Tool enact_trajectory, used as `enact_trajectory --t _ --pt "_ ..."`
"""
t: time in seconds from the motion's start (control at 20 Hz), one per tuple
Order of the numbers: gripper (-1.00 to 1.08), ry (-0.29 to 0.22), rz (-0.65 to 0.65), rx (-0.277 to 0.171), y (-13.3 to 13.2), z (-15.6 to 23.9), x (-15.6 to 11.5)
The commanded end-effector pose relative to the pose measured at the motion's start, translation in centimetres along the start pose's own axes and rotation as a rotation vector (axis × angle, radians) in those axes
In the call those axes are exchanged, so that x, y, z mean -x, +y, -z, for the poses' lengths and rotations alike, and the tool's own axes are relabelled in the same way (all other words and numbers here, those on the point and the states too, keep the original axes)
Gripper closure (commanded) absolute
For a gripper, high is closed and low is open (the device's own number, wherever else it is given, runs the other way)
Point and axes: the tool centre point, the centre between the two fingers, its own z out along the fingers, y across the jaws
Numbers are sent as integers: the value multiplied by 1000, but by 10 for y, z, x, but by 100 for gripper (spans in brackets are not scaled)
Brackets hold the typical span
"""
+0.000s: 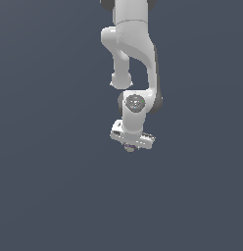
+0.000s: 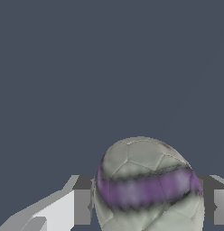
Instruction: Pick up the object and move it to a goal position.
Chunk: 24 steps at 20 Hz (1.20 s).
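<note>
The ball (image 2: 147, 185) is pale beige-grey with a stitched, panelled surface like a football, and a purple band runs around its middle, tilted slightly. In the wrist view it fills much of the frame, seated between two grey pads. In the exterior view the ball (image 1: 129, 148) is a tiny speck, above the plain dark ground.

We note the ball (image 1: 129, 148) is almost wholly hidden beneath the gripper (image 1: 130, 146) in the exterior view, too small to show its band. In the wrist view the picture's edge cuts off the ball's (image 2: 147, 187) lower part and both fingers (image 2: 82, 206).
</note>
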Motion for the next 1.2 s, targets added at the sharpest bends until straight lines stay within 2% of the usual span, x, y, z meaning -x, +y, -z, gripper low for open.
enact_trajectory --t 0.0,0.6,1.15 --pt "108 0 -1 0 0 -1 0" --pt "108 0 0 0 7 8 4" --pt "108 0 -1 0 49 52 29"
